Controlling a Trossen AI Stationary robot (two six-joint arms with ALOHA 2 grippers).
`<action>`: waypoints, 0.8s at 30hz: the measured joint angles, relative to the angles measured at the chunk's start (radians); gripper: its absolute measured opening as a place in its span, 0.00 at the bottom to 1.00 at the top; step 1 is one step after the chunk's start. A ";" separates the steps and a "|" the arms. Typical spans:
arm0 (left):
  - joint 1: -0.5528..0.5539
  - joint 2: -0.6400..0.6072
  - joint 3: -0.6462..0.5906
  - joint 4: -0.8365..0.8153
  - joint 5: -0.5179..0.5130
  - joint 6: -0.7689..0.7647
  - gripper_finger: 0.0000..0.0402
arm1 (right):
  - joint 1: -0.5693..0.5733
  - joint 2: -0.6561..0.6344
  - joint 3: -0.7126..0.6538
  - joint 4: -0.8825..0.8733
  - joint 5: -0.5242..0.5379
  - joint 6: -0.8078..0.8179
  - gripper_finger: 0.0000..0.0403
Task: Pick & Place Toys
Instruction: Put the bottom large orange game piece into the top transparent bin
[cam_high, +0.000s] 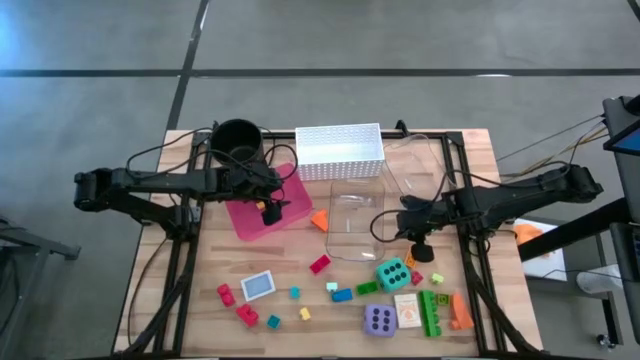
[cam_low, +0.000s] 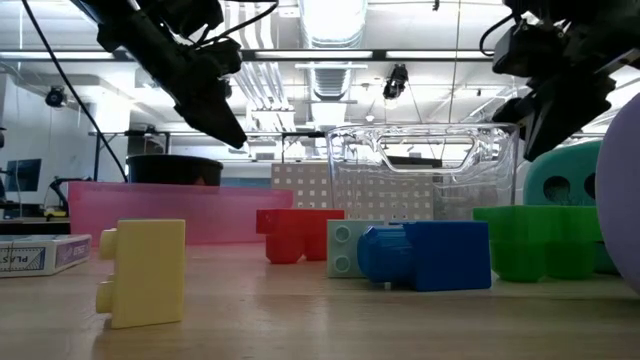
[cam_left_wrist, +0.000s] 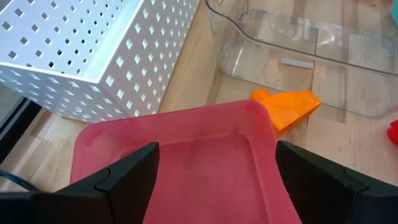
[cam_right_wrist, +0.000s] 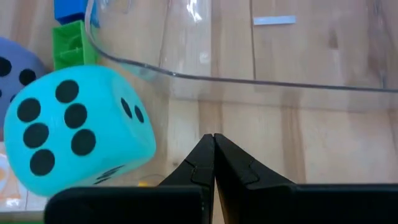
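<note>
Small bright bricks (cam_high: 320, 264) lie loose on the near half of the table, with a teal die (cam_high: 392, 272), a purple die (cam_high: 379, 320) and a card (cam_high: 258, 286). An orange piece (cam_left_wrist: 287, 108) rests between the pink tray (cam_left_wrist: 186, 155) and the clear bin (cam_high: 355, 215). My left gripper (cam_left_wrist: 214, 168) hangs open above the pink tray, touching nothing. My right gripper (cam_right_wrist: 214, 149) is shut and hovers over bare wood beside the teal die (cam_right_wrist: 74, 137), at the clear bin's near edge. It holds nothing.
A white perforated basket (cam_high: 340, 150) and a black round pot (cam_high: 237, 140) stand at the far side. The clear bin's wall (cam_right_wrist: 249, 81) runs just beyond my right fingers. Green and orange bricks (cam_high: 432, 312) cluster near the right front corner.
</note>
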 joint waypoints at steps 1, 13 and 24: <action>0.000 0.000 0.000 0.000 0.000 0.000 0.81 | 0.000 0.000 -0.003 0.013 0.001 0.012 0.02; 0.000 0.000 0.000 0.000 0.000 0.000 0.81 | 0.000 -0.001 -0.010 0.069 0.027 0.152 0.05; 0.000 0.000 0.000 0.000 0.000 0.000 0.81 | 0.000 0.000 -0.029 0.070 0.019 0.145 0.36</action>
